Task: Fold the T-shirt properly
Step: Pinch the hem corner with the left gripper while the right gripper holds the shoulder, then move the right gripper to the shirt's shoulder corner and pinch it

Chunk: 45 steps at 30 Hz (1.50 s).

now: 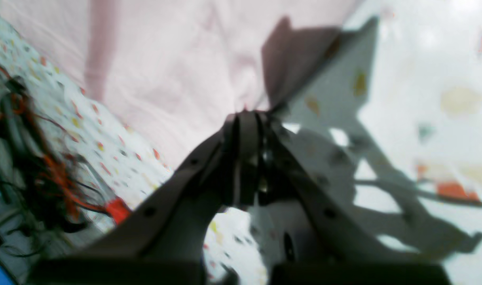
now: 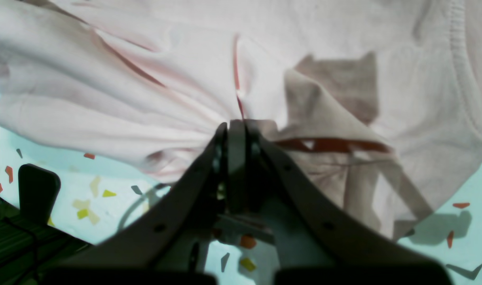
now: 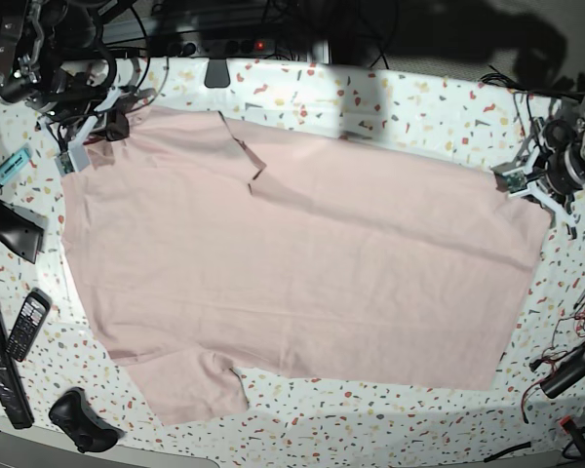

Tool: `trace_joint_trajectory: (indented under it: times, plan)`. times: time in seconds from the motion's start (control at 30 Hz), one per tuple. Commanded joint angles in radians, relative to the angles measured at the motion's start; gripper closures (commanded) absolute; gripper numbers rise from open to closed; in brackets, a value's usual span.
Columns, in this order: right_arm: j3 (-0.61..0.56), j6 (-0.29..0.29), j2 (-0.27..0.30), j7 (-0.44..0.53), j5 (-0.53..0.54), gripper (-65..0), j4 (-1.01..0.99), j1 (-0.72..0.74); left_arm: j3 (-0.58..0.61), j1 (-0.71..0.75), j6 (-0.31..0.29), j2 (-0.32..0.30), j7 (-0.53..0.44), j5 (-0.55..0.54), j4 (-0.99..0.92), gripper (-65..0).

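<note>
Left wrist view: the left claw (image 1: 247, 118) is pinching shut on the T-shirt (image 1: 166, 67) at its edge, over the speckled bench (image 1: 423, 79).

Right wrist view: the right claw (image 2: 237, 126) is clamping bunched T-shirt fabric — folds radiating from its tips.

Base view: the T-shirt is lying spread across the bench, a claw gripping each end — a phone (image 3: 26, 325) lying off its corner.

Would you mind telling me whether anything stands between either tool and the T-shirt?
Nothing visible does. The left tool is shut on the T-shirt at its edge, and the right tool is shut on bunched cloth, with fabric directly in their closed jaws.
</note>
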Motion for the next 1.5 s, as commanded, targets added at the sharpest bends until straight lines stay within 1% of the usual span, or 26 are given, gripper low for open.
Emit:
trace_joint_trajectory:
  times: [0.0,0.07,0.13,0.2,0.37,0.53,0.57,0.67,0.73,0.8,0.93,0.97,1.0,1.07,1.17,1.27,1.33,1.4,1.47]
  plan:
    - [0.008,0.001,0.014,-0.002,0.005,0.0,0.01,0.002,-0.005,-0.003,-0.01,-0.041,0.018,-0.01,0.023,-5.1]
    - [0.008,0.001,0.014,-0.002,0.005,0.0,0.01,0.002,-0.005,-0.006,-0.01,-0.071,0.02,-0.034,0.056,-12.9]
    - [0.008,0.001,0.014,-0.002,0.005,0.0,0.01,0.002,-0.007,-0.009,-0.01,-0.09,0.025,-0.041,0.076,-15.1]
    - [0.008,0.001,0.014,-0.003,0.005,0.0,0.01,0.001,-0.007,-0.008,-0.01,-0.099,0.025,-0.04,0.084,-15.1]
    - [0.008,0.001,0.014,-0.003,0.005,0.0,0.01,0.002,-0.007,-0.005,-0.01,-0.098,0.029,-0.036,0.083,-15.1]
    - [0.008,0.001,0.014,-0.003,0.005,0.0,0.01,0.001,-0.007,-0.006,-0.005,-0.089,0.011,0.039,0.08,-15.1]
    - [0.008,0.001,0.014,-0.003,0.005,0.0,0.01,0.001,-0.007,-0.005,0.01,-0.084,-0.001,0.05,0.075,-15.1]
    - [0.008,0.001,0.014,-0.008,0.005,0.0,0.01,0.001,-0.007,-0.009,0.084,-0.059,-0.01,0.058,0.04,-15.1]
    - [0.008,0.001,0.014,-0.013,0.005,0.0,0.01,0.001,-0.007,-0.01,0.092,-0.039,-0.022,0.101,0.006,-15.1]
    - [0.008,0.001,0.014,-0.015,0.005,0.0,0.01,0.002,-0.007,-0.008,0.092,-0.022,-0.056,0.158,-0.032,-15.1]
    - [0.008,0.001,0.014,-0.015,0.009,0.0,0.01,0.002,-0.007,-0.008,0.097,-0.006,-0.065,0.18,-0.077,-15.0]
    - [0.008,0.001,0.014,-0.014,0.009,0.0,0.01,0.002,-0.007,-0.008,0.097,-0.006,-0.066,0.18,-0.081,-13.8]
    - [0.008,0.001,0.014,-0.014,0.009,0.0,0.01,0.002,-0.007,-0.008,0.097,-0.006,-0.066,0.18,-0.082,-10.6]
    - [0.008,0.001,0.014,-0.015,0.008,0.0,0.01,0.002,-0.007,-0.008,0.096,-0.006,-0.065,0.18,-0.082,-0.9]
    - [0.008,0.001,0.014,-0.017,0.008,0.0,0.01,0.002,-0.007,-0.007,0.096,-0.006,-0.056,0.179,-0.082,0.0]
    - [0.008,0.001,0.014,-0.021,0.007,0.0,0.01,0.001,-0.007,0.003,0.097,-0.006,0.01,0.158,-0.08,0.0]
    - [0.009,0.001,0.015,-0.026,0.003,0.0,0.013,0.001,-0.007,0.015,0.099,-0.008,0.058,0.099,-0.072,0.0]
    - [0.017,0.001,0.015,-0.026,0.005,0.0,0.017,0.001,-0.007,0.039,0.099,-0.019,0.066,0.031,-0.047,0.0]
    - [0.034,0.001,0.015,-0.026,0.004,0.0,0.021,0.0,-0.007,0.071,0.099,-0.035,0.067,0.001,-0.004,0.0]
